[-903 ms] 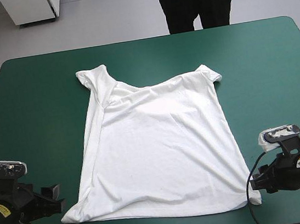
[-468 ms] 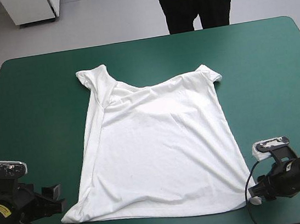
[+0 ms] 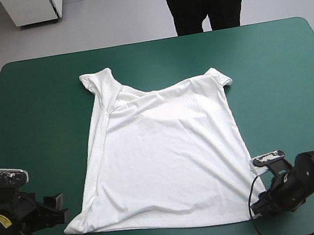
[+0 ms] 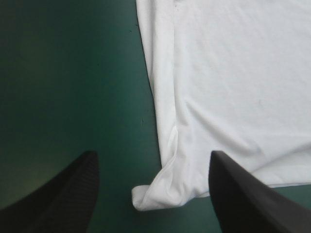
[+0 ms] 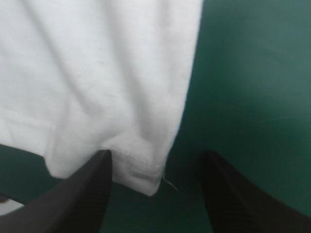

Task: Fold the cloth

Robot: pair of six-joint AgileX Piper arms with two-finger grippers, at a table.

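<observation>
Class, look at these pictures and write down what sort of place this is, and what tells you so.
Probably a robot test bench: a teal-green table, one white T-shirt spread flat on it, and the left gripper and right gripper open at its near corners.

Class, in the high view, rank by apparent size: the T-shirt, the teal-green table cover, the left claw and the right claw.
1. teal-green table cover
2. T-shirt
3. left claw and right claw: both small, too alike to rank.

Table (image 3: 33, 99) w/ T-shirt (image 3: 169, 162) (spread flat)
</observation>
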